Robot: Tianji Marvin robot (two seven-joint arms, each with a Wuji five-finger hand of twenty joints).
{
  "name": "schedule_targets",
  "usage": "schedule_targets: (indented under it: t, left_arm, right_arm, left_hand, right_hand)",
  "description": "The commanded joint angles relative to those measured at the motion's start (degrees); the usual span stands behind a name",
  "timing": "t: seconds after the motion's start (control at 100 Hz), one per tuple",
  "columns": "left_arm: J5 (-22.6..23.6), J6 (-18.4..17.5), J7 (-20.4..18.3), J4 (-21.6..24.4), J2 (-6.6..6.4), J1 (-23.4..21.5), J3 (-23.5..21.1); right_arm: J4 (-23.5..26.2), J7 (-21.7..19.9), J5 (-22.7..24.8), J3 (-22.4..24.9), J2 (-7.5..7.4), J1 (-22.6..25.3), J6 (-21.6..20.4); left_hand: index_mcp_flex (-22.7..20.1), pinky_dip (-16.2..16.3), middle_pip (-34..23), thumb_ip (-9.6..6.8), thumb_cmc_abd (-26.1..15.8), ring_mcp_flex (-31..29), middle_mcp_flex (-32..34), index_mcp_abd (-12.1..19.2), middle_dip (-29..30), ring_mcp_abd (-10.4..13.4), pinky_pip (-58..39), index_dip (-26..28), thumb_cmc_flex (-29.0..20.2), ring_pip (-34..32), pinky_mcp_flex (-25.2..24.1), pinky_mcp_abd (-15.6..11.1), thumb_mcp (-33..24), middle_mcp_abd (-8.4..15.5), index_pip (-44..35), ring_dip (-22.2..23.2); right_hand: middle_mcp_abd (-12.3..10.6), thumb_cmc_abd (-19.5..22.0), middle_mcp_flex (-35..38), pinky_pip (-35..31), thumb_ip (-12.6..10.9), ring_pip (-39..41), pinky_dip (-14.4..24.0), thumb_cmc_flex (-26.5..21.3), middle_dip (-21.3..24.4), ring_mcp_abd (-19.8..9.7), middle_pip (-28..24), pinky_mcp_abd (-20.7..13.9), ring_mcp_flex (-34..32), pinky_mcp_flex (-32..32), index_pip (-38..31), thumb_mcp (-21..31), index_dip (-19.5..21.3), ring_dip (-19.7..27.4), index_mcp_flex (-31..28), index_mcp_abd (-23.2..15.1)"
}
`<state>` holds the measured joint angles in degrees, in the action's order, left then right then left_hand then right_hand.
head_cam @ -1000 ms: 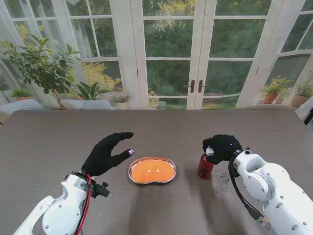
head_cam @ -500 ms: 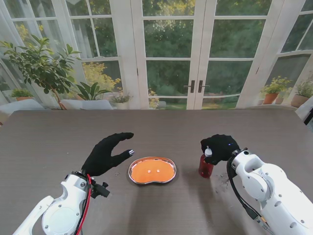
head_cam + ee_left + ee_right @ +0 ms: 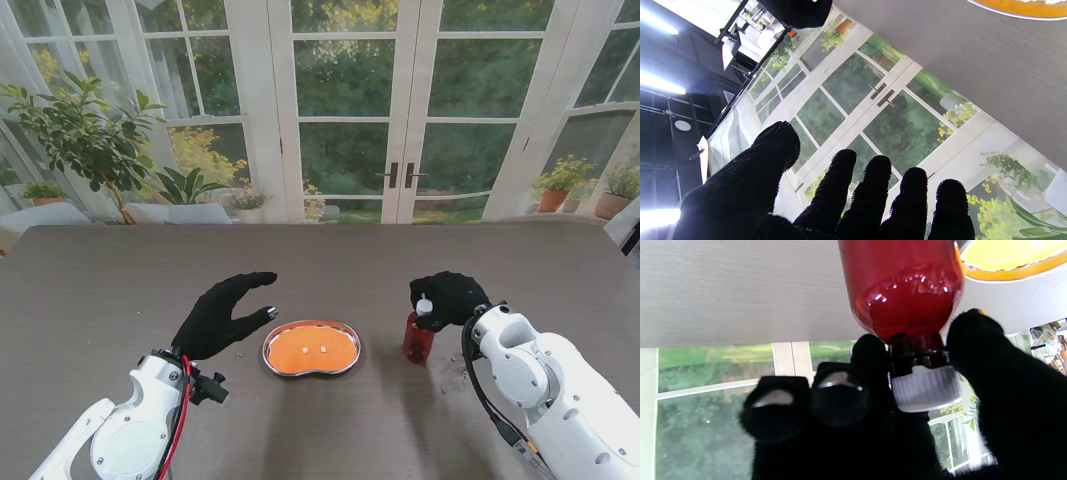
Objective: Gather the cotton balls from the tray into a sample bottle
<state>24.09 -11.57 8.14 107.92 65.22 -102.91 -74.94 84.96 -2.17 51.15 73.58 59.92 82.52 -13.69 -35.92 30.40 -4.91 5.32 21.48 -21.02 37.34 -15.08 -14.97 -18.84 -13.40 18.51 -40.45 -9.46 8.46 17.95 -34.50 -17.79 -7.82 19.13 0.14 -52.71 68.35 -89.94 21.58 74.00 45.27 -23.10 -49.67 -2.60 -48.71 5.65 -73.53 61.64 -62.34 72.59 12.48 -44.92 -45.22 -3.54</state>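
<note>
Red sample bottle gripped at its neck by right robot hand.

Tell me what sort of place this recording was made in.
Probably a lab or studio staged as a sunroom: the French doors and garden look like a printed backdrop, since the left wrist view shows dark rigging and strip lights beyond its edge. A plain grey table holds an orange tray.

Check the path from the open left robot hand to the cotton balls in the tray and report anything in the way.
Nothing visible blocks it. The left robot hand is open beside the tray, with only bare table between them. The cotton balls lie uncovered on the orange tray floor. The bottle, held by the right robot hand, stands on the tray's right side.
</note>
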Motion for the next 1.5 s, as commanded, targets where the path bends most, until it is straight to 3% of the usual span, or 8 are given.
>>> schedule_targets:
  t: [0.0, 0.23, 0.51, 0.74, 1.0, 1.49]
  left_arm:
    - [-0.3, 0.3, -1.3, -0.3, 0.12, 0.2, 0.3]
    - [-0.1, 0.5, -1.3, -2.0, 0.11, 1.6, 1.7]
    - [0.3, 0.1, -2.1, -5.6, -0.03, 5.8, 5.0]
    - [0.1, 0.3, -3.5, -9.4, -0.12, 10.8, 8.8]
    - [-0.5, 1.1, -3.5, -13.3, 0.35, 16.4, 12.7]
    - [-3.5, -0.2, -2.7, -16.9, 1.33, 21.5, 16.5]
  right_arm:
    - [1.0, -0.8, -0.2, 0.0, 0.46, -0.2, 0.6]
    - [3.0, -1.5, -4.5, 0.1, 1.11, -0.9, 3.1]
    - [6.9, -2.0, -11.0, -0.7, 2.11, -2.6, 6.4]
    - [10.5, -1.4, -15.7, -2.6, 3.00, -4.2, 8.3]
    - [12.8, -0.1, -20.5, -6.4, 4.01, -6.3, 9.2]
    - [12.2, 1.7, -24.3, -12.2, 5.02, -7.4, 7.9]
  left_hand:
    - [0.1, 0.6, 0.1, -1.52, 0.1, -0.2, 0.2, 0.6, -0.5, 0.4, 1.9, -0.1, 0.6, -0.1, 0.1, -0.4, 0.4, 0.2, 0.6, 0.7]
    - [2.2, 0.1, 1.3, -1.38, 1.5, 2.6, -3.0, 0.1, 0.4, 2.0, 3.0, -0.6, 1.1, 1.4, -1.8, -2.5, -0.2, 1.6, 1.5, 0.0]
    - [13.0, -6.4, 3.3, -0.86, 6.5, 11.3, -14.6, -2.9, 3.8, 7.7, 8.0, -3.5, 5.3, 5.9, -6.8, -10.8, -2.4, 4.4, 5.4, -3.6]
    - [16.1, -8.1, 3.4, -0.24, 8.8, 14.0, -18.4, -3.9, 3.7, 9.1, 9.5, -3.0, 5.8, 6.7, -9.2, -13.8, -1.7, 4.4, 5.5, -4.0]
    - [18.8, -9.5, 3.5, 0.46, 9.1, 15.2, -20.3, -5.4, 3.7, 8.9, 10.3, -2.9, 6.9, 7.3, -10.3, -14.0, -1.0, 3.6, 6.1, -4.5]
    - [17.1, -9.6, 2.6, 1.22, 9.8, 11.9, -18.1, -5.5, 2.9, 6.7, 8.2, -2.5, 7.3, 5.4, -6.2, -10.6, 1.3, 2.9, 5.4, -3.6]
  right_hand:
    - [-1.0, 3.5, 1.3, -1.6, -1.8, 2.2, 1.6, -7.1, -1.3, -5.0, -3.8, -3.5, -2.2, 2.4, -12.0, 8.3, 3.2, -1.4, -1.9, -2.7]
    - [-0.7, 3.6, 1.1, -1.6, -1.8, 2.5, 2.2, -7.6, -1.6, -5.1, -3.7, -3.7, -2.2, 2.4, -12.1, 8.2, 3.2, -1.9, -1.7, -2.2]
    - [-0.1, 4.0, 0.8, -1.5, -2.0, 2.7, 2.8, -8.2, -2.0, -4.7, -3.7, -3.5, -2.2, 2.5, -12.1, 7.6, 3.4, -2.2, -1.4, -1.5]
    - [0.2, 4.2, 0.6, -1.5, -2.2, 2.6, 3.2, -8.6, -2.2, -4.6, -3.6, -3.1, -2.2, 2.5, -11.9, 7.1, 3.6, -2.3, -1.3, -1.1]
    - [0.4, 4.5, 0.5, -1.4, -2.2, 2.6, 3.3, -8.9, -2.3, -4.4, -3.6, -3.0, -2.2, 2.5, -11.8, 6.9, 3.8, -2.4, -1.2, -0.6]
    - [0.6, 4.5, 0.3, -1.3, -2.3, 2.6, 3.6, -9.0, -2.6, -3.9, -3.6, -2.6, -2.2, 2.4, -11.6, 6.7, 4.2, -2.6, -1.2, -0.3]
